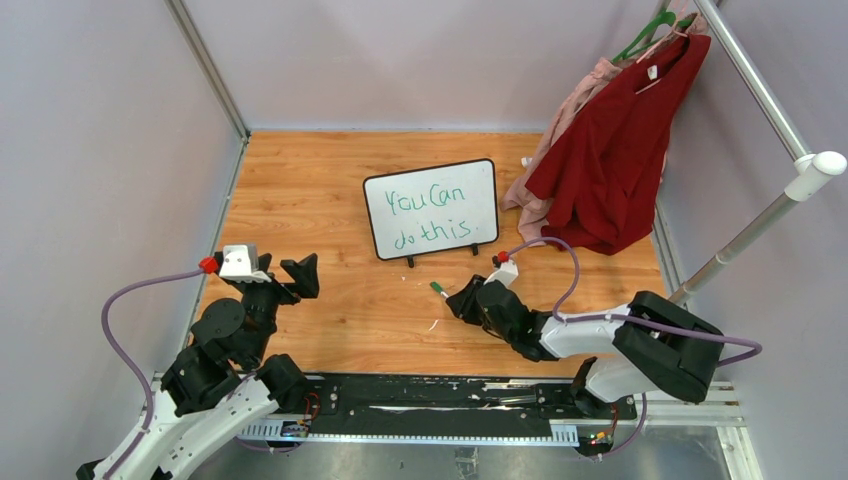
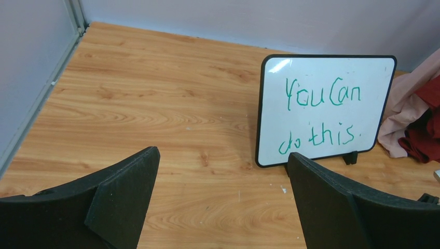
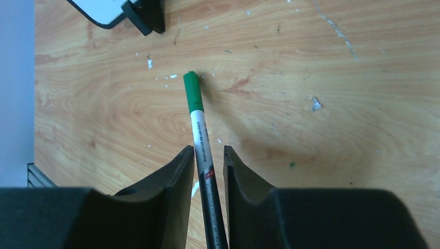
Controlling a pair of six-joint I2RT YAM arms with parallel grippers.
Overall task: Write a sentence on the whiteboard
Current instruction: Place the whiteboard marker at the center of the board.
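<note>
From the top camera I see the whiteboard [image 1: 473, 190] standing on its feet near the middle of the table [image 1: 300, 190], tilted back. The sentence [image 1: 430, 212] runs across it in green, two lines, "You Can" over "do this". At about 3 o'clock of the board a red garment [image 1: 615, 160] and a pink garment [image 1: 560, 130] hang down to the wood. The left gripper [image 1: 285, 280] sits at roughly 8 o'clock of the board, well apart from it, jaws spread wide. The right gripper [image 1: 460, 298] is low at about 5 o'clock of the board, with a marker [image 1: 439, 290] poking out of it toward 10 o'clock.

On the left wrist camera, the left gripper [image 2: 223, 155] has nothing between its wide-apart fingers [image 2: 124, 197]. The whiteboard [image 2: 373, 119] stands at 1 o'clock, and the sentence [image 2: 321, 116] reads clearly. The pink garment [image 2: 407, 119] touches the table just beside the board at 3 o'clock.

On the right wrist camera, the marker [image 3: 200, 129] lies in the right gripper [image 3: 208, 150], its green cap pointing to 12 o'clock. The jaws stand slightly apart, with a thin gap showing on the marker's right side, so I read them as not clamped. One corner and a foot of the whiteboard [image 3: 101, 8] show at 11 o'clock.
</note>
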